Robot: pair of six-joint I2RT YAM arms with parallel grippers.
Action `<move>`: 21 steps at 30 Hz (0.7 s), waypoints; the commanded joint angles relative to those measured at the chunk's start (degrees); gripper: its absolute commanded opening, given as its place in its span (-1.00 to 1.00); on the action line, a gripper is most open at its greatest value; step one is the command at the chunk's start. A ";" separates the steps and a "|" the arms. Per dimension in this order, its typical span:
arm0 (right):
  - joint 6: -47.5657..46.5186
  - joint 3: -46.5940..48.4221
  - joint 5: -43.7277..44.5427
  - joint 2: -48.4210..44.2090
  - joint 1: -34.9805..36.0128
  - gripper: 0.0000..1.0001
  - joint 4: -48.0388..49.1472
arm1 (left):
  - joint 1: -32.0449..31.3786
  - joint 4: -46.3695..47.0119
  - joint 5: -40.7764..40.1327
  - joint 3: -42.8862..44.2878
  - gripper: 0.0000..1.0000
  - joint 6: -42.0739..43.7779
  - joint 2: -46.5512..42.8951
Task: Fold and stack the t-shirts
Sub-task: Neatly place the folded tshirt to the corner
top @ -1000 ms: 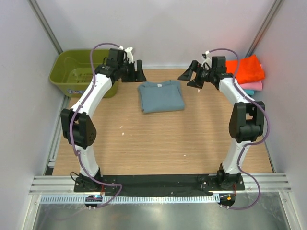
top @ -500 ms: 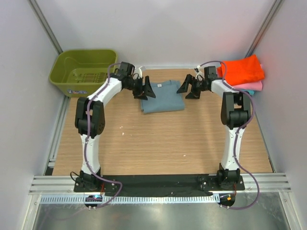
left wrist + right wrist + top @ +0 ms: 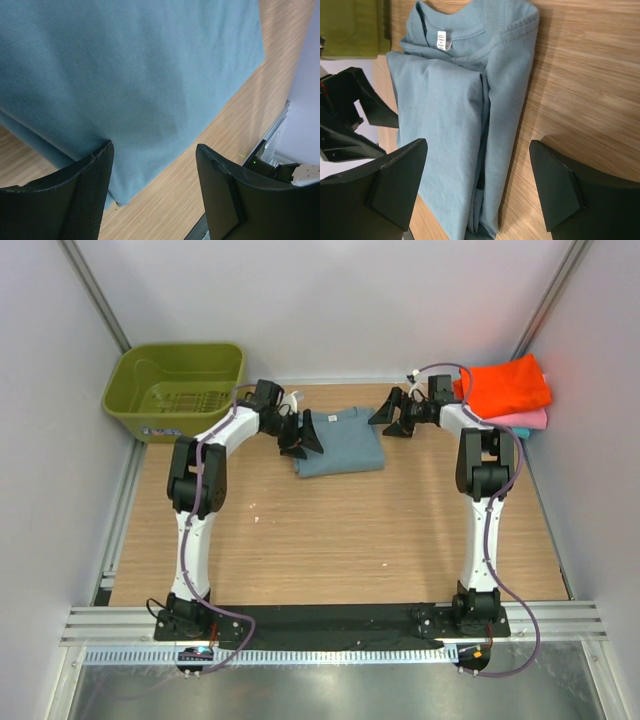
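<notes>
A folded dusty blue-grey t-shirt (image 3: pixel 337 440) lies flat at the back middle of the table; it fills the left wrist view (image 3: pixel 130 75) and shows collar-up in the right wrist view (image 3: pixel 455 125). My left gripper (image 3: pixel 303 432) is open at the shirt's left edge, its fingers astride the shirt's near corner. My right gripper (image 3: pixel 392 418) is open at the shirt's right edge, just above it. A folded orange t-shirt (image 3: pixel 510 385) lies on a pink one (image 3: pixel 530 420) at the back right; a teal one barely shows beneath.
An olive-green plastic basket (image 3: pixel 172 390) stands at the back left, on the table. White walls enclose the table on the left, the back and the right. The black rail with the arm bases runs along the near edge.
Both grippers have come in from the back, lowered toward the blue-grey shirt and now sit at its left and right edges. The shirt has not moved.
</notes>
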 commanded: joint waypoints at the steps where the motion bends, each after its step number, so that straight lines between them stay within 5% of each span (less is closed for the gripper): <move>1: -0.28 0.59 -0.33 3.57 0.70 0.79 0.52 | 0.25 1.04 -1.35 2.85 0.36 1.07 0.83; 21: 0.08 -3.54 0.45 3.75 6.33 0.55 -1.15 | 0.34 0.51 -3.11 3.46 0.35 1.34 1.10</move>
